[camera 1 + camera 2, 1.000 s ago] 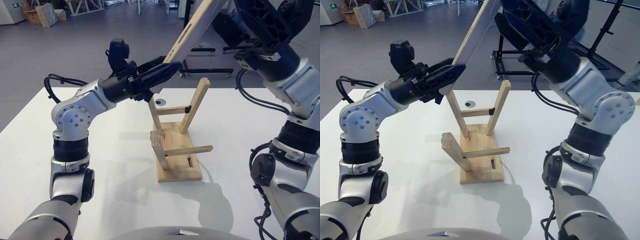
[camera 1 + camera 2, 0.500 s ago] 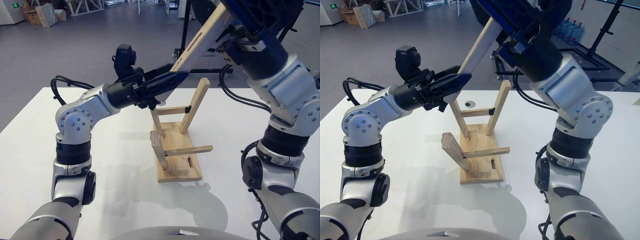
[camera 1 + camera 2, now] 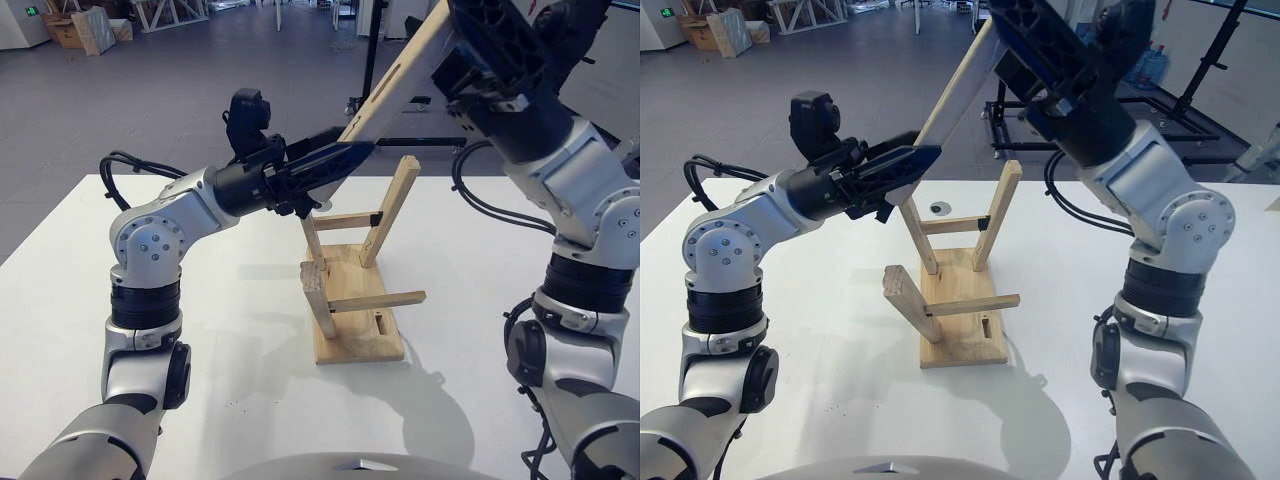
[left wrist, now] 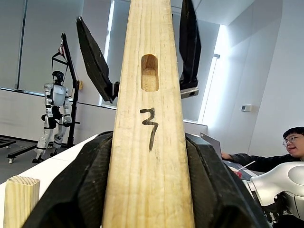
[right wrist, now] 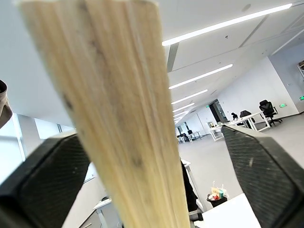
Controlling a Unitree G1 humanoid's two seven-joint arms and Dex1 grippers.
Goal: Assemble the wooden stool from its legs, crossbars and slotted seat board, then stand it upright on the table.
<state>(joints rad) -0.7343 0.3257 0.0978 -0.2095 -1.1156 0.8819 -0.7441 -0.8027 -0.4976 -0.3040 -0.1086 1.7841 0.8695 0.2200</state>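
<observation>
Swung outward, right claw (image 5: 152,161) gapes astride leg (image 3: 400,80) marked "3"; left claw (image 3: 352,156) clamps it.

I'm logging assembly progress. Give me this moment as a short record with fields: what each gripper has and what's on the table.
held part: slotted leg, tilted in the air
left gripper: shut on its lower end
right gripper: open, fingers either side of its upper end
seat board: flat on the table
on the board: three posts sticking up, two crossbars
stool: not yet upright
</observation>
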